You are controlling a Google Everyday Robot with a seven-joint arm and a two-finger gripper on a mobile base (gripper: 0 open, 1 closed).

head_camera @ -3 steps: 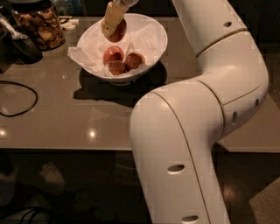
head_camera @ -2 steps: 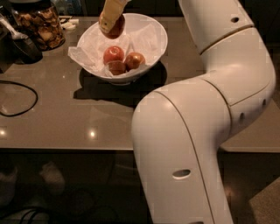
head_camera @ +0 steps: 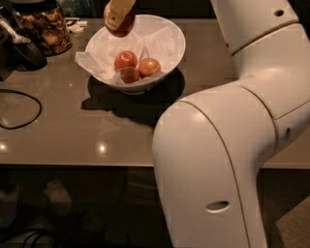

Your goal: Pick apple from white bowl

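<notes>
Inventory, as I read it from the remote station:

1. gripper (head_camera: 116, 19): top edge of frame, left of centre. Tan fingers (head_camera: 118, 10) are closed around the apple, one finger lying across the fruit's front face. Touches nothing else that I can see.
2. apple (head_camera: 127, 23): red, round, clamped in the gripper. Red skin shows either side of the front finger. It sits at the upper-left rim of the white bowl in the picture, apart from the fruit lying in the bowl.
3. white bowl (head_camera: 175, 46): wide, glossy, upper centre of frame, standing on the bench, dark shadow below and to its right.
4. paper liner (head_camera: 92, 63): crumpled white, inside the bowl, one flap spilling over the left rim.
5. Fruit in the bowl, 3 pcs, clustered near the middle and touching or nearly so: reddish small apple (head_camera: 125, 59), orange small apple (head_camera: 149, 67) to its right, shaded small apple (head_camera: 129, 75) below and btwn them.
6. glass jar (head_camera: 46, 29): upper left, brown snacks inside, a small gap from the bowl.
7. dark object (head_camera: 22, 51): far upper left, just beside the jar; can't tell what it is.
8. black cable (head_camera: 22, 123): loops on the bench at left edge.
9. bench (head_camera: 72, 135): grey-brown, glossy, w/ small light reflections near its front edge.
10. arm (head_camera: 227, 145): large white housing, fills the right half of frame, reaching up toward the top edge.
</notes>
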